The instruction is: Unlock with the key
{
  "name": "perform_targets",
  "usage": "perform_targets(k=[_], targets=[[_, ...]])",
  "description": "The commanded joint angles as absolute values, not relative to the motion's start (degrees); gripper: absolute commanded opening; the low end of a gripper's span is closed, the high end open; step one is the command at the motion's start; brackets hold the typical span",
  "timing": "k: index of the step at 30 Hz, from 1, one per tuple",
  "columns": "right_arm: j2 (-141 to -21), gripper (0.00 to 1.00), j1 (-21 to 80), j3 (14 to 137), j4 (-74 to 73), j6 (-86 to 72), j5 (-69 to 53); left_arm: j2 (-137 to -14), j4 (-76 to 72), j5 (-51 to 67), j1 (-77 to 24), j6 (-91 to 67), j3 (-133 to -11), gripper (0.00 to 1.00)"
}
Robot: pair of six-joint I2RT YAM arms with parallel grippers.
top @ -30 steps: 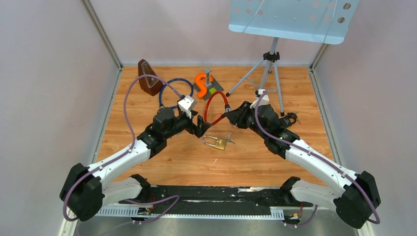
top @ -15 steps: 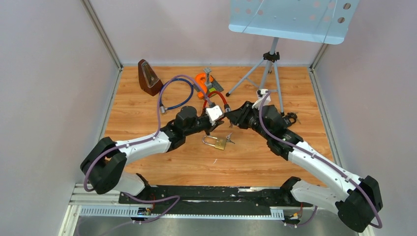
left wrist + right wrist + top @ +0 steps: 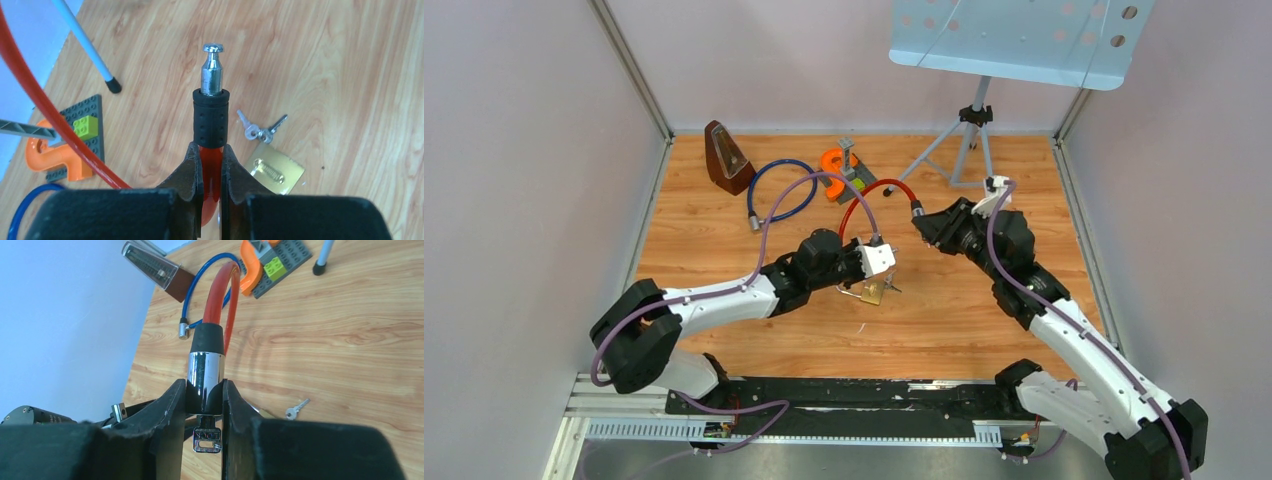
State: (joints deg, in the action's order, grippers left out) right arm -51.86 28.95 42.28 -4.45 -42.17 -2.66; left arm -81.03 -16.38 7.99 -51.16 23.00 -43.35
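Your left gripper (image 3: pixel 212 159) is clamping the cable (image 3: pixel 50 125) behind its bare pin (image 3: pixel 212 65), just beside the padlock (image 3: pixel 273 172). Your right gripper (image 3: pixel 204 395) is pinching the barrel (image 3: pixel 204 371), key (image 3: pixel 207 439) seated, clear of the padlock. You're wanting firm grips, pulling straight along the pin.
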Motion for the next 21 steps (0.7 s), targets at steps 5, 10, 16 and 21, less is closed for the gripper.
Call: perform_targets(k=[5,10,16,21], targets=[[-45.71,0.0,22.17,38.28,-4.84,-41.73,-4.38,-82.24,-4.32,-3.77,-51.11,34.48,-50.99,0.08],[-45.05,0.0,20.78,32.96,-3.58,-42.8,-2.33,-86.7,10.69,-6.68,-49.88,39.47,-56.05,0.08],[-45.62,0.0,20.37,26.69,1.68,-42.6,-0.49,-91.86,22.27,-10.07,-45.47,43.09,-57.79,0.3],[-48.34,0.0,19.88,23.13,5.01,-42.84,-0.05,-94.77,24.71,-9.45,-43.77,44.62,-57.86,0.41]])
